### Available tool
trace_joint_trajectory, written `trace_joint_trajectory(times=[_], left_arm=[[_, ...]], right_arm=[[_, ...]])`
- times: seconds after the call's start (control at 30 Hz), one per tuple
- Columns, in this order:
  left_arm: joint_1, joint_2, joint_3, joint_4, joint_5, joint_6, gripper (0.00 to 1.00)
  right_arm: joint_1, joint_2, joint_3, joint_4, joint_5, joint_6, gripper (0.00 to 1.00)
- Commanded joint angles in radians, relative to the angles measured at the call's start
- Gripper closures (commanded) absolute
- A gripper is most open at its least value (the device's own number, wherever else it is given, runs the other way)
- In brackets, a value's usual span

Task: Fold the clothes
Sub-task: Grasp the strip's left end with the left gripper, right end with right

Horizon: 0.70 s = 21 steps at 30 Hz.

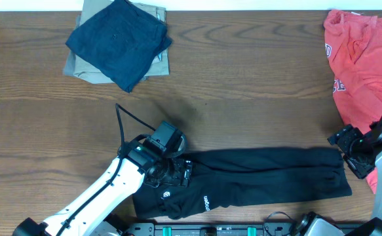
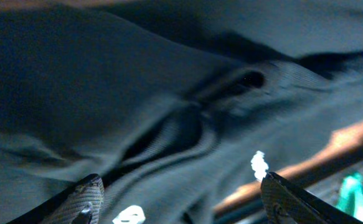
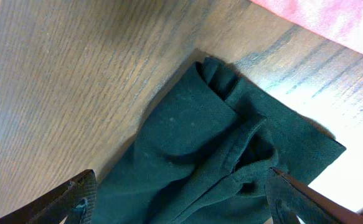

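The clothes, a black T-shirt (image 1: 256, 177), lie folded into a long band along the table's front edge, with white lettering (image 1: 205, 203) near the left end. My left gripper (image 1: 177, 172) hovers over that left end, jaws wide apart. In the blurred left wrist view wrinkled dark cloth (image 2: 187, 134) fills most of the frame, and my left gripper (image 2: 181, 205) is open with cloth below it but nothing pinched. My right gripper (image 1: 348, 154) stands at the band's right end. It is open (image 3: 181, 202) in the right wrist view, straddling the shirt's bunched hem (image 3: 231, 155).
A navy folded garment (image 1: 118, 39) rests on a khaki one (image 1: 79, 69) at the back left. A red shirt (image 1: 364, 62) lies crumpled at the back right, close to my right arm. The table's front edge (image 2: 330, 149) runs just beyond the cloth.
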Motion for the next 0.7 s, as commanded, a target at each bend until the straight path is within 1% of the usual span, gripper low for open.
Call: trace_joint_trajectory(times=[0.0, 0.1, 0.2, 0.3, 0.5, 0.67], left_arm=[[-0.002, 0.023, -0.002, 0.013, -0.154, 0.000, 0.18], [-0.003, 0.064, -0.002, 0.039, -0.126, 0.015, 0.18], [-0.003, 0.119, -0.002, 0.066, -0.057, 0.034, 0.19], [-0.011, 0.166, -0.002, 0.078, 0.013, 0.037, 0.25], [-0.042, 0.169, -0.002, 0.071, 0.023, 0.035, 0.30], [-0.042, 0.154, -0.002, 0.050, 0.023, 0.036, 0.32]], right_arm=[[-0.017, -0.013, -0.002, 0.003, -0.034, -0.018, 0.16], [-0.017, -0.013, -0.002, 0.002, -0.041, -0.018, 0.16], [-0.017, -0.013, -0.002, 0.001, -0.041, -0.018, 0.16], [-0.017, -0.013, -0.002, 0.001, -0.043, -0.026, 0.16], [-0.017, -0.013, -0.002, 0.000, -0.044, -0.041, 0.16], [-0.017, -0.013, -0.002, 0.000, -0.044, -0.041, 0.16]])
